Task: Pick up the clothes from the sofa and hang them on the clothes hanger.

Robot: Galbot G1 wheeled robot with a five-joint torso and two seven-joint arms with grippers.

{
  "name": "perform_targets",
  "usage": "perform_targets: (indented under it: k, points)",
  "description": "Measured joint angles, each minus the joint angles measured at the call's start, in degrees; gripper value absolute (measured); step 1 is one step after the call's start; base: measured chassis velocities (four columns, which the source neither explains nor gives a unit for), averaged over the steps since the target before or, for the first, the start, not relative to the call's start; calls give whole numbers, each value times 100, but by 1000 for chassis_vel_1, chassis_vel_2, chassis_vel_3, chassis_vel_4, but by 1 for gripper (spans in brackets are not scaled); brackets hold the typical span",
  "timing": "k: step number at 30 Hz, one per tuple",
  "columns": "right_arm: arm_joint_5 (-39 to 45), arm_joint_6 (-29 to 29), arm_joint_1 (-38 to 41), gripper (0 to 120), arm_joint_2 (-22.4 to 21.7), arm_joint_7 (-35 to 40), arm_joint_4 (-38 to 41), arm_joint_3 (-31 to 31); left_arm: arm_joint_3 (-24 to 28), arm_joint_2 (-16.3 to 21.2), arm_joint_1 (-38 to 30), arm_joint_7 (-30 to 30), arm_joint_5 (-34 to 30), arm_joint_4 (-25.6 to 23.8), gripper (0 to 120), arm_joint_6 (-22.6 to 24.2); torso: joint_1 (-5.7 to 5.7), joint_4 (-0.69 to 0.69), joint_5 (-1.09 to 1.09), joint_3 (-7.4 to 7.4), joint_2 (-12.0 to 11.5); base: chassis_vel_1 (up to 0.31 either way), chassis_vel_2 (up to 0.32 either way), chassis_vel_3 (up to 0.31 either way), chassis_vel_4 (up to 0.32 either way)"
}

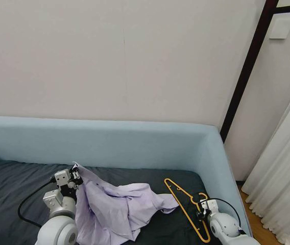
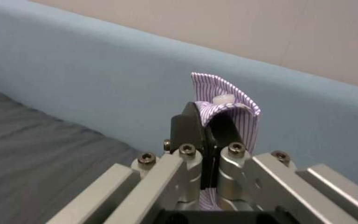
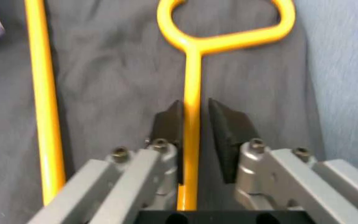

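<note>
Shirt [image 1: 119, 206] lies heaped on the sofa [image 1: 135, 143], its edge pinched for lifting by the closed fingers of our left gripper [image 2: 205, 117], while at right the open fingers of our right gripper [image 3: 195, 113] straddle the hanger [image 3: 193, 70], we judge ready to clamp.

Head view high over sofa [image 1: 109, 143]; both wrist views close to it

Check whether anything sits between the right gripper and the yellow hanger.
Nothing visible does. The right gripper straddles the hanger shoulder, fingers open; the shirt lies aside, pinched by the left gripper.
</note>
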Motion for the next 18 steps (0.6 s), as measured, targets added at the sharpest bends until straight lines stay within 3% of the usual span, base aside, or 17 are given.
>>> perform_targets:
  k: [4, 18]
  points:
    - [3, 54, 0, 0, -24, 39, 66, -6, 0, -7, 16, 7, 5, -27, 0, 0, 0, 1, 0, 0, 0, 0, 0, 0, 0]
    - [28, 200, -3, 0, -33, 129, 81, -35, 5, -3, -6, 13, 1, -8, 0, 0, 0, 0, 0, 0, 0, 0, 0, 0, 0]
